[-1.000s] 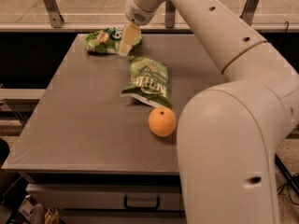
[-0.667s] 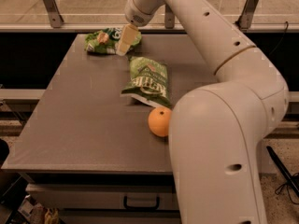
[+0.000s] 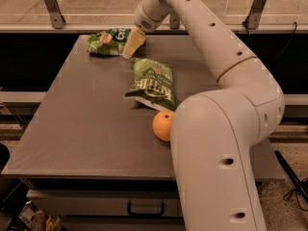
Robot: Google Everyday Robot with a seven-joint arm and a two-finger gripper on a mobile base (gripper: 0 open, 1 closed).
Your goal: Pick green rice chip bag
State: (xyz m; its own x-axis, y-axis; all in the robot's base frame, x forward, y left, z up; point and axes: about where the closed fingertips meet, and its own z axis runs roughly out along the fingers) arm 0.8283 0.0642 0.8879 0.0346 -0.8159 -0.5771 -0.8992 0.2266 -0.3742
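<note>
The green rice chip bag (image 3: 105, 41), small, light green and glossy, lies at the far left of the grey table (image 3: 82, 124). My gripper (image 3: 133, 43) reaches down from the arm at the back and sits at the bag's right end, touching or just over it. The bag's right edge is hidden behind the gripper.
A longer, darker green bag with white lettering (image 3: 153, 83) lies mid-table, just right of and nearer than the gripper. An orange (image 3: 163, 125) sits in front of it. My arm's large body (image 3: 216, 158) covers the table's right side. A rail with glass panels runs behind the table.
The gripper has stayed at the right end of the small bag. The arm's lower links have shifted left in view. The bags and the orange have not moved.
</note>
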